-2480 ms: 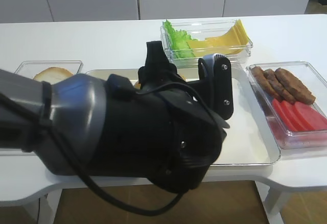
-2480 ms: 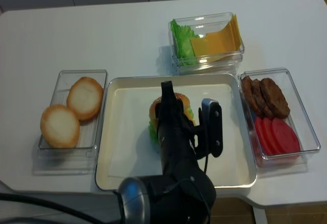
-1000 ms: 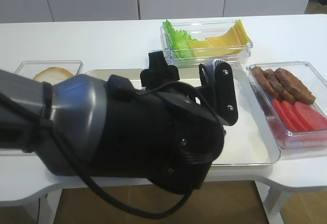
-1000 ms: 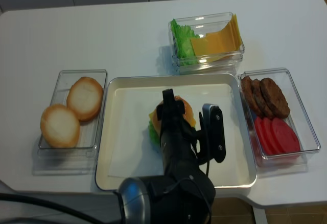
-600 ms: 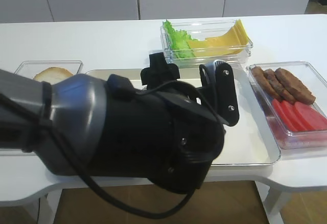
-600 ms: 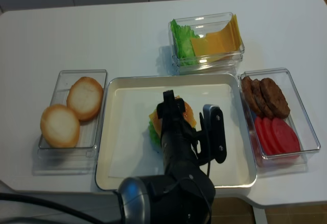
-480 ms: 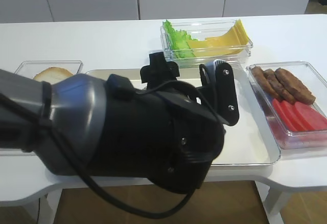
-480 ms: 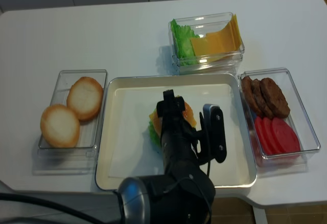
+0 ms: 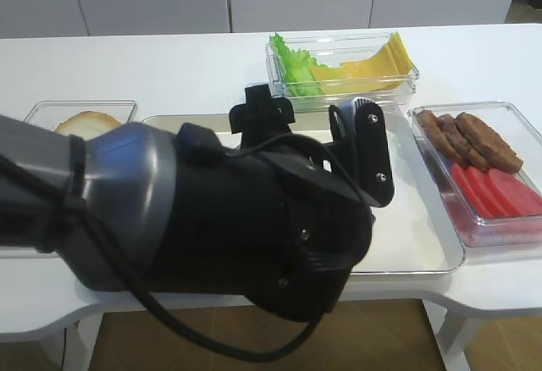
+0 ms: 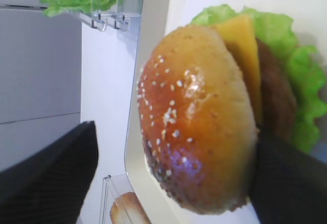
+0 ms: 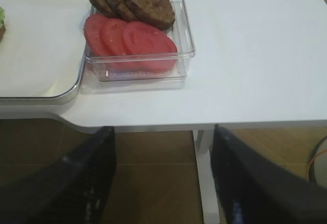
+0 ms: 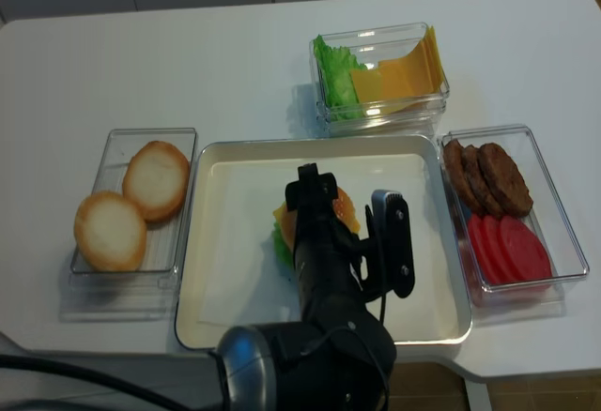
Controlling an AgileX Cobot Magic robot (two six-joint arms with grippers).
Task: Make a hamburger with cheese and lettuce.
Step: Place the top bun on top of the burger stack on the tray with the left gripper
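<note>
The hamburger [image 12: 342,210] sits in the middle of the metal tray [image 12: 235,242]. In the left wrist view its glossy sesame bun top [image 10: 199,127] lies on the cheese [image 10: 240,50], brown patty [image 10: 276,96] and lettuce [image 10: 286,35]. My left gripper [image 12: 350,189] is open, one finger on each side of the hamburger. One finger is clear of the bun and the other is close against it. My right gripper [image 11: 163,183] is open and empty, beyond the table's front right edge, over the floor.
A clear box of pale bun halves [image 12: 131,205] stands left of the tray. A box with loose lettuce and stacked cheese slices [image 12: 380,73] is behind it. A box of patties and tomato slices [image 12: 507,214] is on the right and also shows in the right wrist view [image 11: 133,40].
My left gripper has moved down a little. The hamburger stays in place on the tray.
</note>
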